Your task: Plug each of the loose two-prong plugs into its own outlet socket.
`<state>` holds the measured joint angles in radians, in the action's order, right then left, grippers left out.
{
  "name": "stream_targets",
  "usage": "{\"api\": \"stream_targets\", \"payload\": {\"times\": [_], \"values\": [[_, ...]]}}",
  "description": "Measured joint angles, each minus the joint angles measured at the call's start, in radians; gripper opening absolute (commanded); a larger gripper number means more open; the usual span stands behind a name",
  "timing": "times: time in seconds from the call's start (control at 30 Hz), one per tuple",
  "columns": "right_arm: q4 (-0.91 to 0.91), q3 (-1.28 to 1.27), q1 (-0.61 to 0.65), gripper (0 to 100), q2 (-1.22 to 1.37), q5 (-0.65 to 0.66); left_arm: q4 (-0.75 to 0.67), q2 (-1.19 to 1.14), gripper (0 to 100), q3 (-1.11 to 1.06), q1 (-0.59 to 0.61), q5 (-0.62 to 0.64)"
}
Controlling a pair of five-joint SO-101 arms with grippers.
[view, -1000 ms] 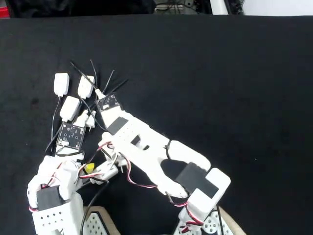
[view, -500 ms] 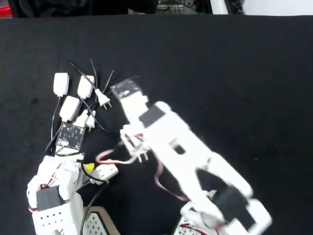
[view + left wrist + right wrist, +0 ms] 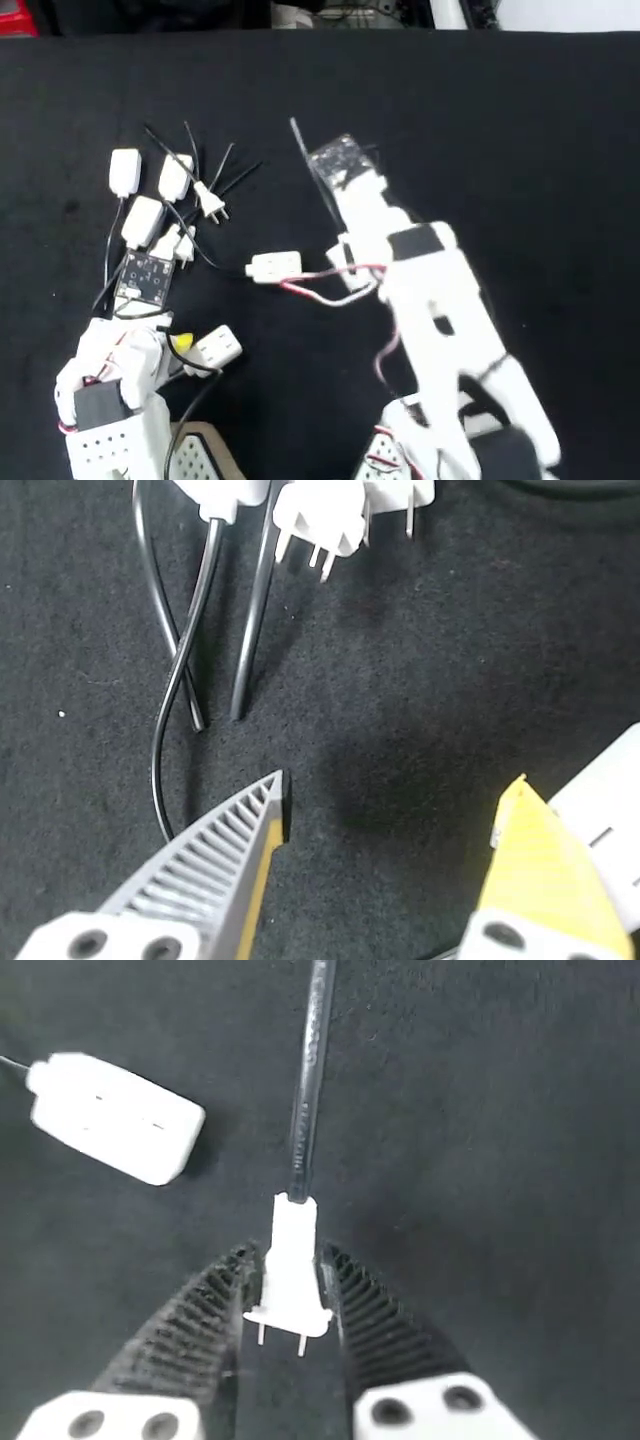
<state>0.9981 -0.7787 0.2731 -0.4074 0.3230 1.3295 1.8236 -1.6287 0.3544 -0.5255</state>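
Outlet socket (image 3: 275, 266) lies on the black table (image 3: 520, 120), just beside my right arm (image 3: 430, 290). My left gripper (image 3: 400, 778) hangs wide open near the loose plugs (image 3: 318, 520). My right gripper (image 3: 290, 1260) pinches one two-prong plug (image 3: 292, 1295), prongs pointing back at the wrist.

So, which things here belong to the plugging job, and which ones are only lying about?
For the job:
- held plug, shut in the right claw
- loose plug
- middle socket
- near socket beside the left arm
- corded white pieces at the left
- left claw, open

Only lying about:
- black table cloth
- clutter past the far edge
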Motion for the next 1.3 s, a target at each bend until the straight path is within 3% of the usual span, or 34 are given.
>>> {"api": "stream_targets", "payload": {"times": [0.3, 0.6, 0.8, 1.0, 1.3], "values": [[-0.018, 0.167, -0.005, 1.8, 0.354, 0.031, 0.000, 0.000, 33, 0.000, 0.000, 0.000], [0.074, 0.224, 0.009, 22.1, 0.370, 0.034, 0.000, 0.000, 33, 0.000, 0.000, 0.000], [0.207, 0.322, 0.021, 20.6, 0.370, 0.044, 0.000, 0.000, 33, 0.000, 0.000, 0.000], [0.350, 0.442, 0.011, 19.4, 0.371, 0.169, 0.000, 0.000, 33, 0.000, 0.000, 0.000], [0.339, 0.479, -0.037, 19.4, 0.379, 0.206, 0.000, 0.000, 33, 0.000, 0.000, 0.000]]}}
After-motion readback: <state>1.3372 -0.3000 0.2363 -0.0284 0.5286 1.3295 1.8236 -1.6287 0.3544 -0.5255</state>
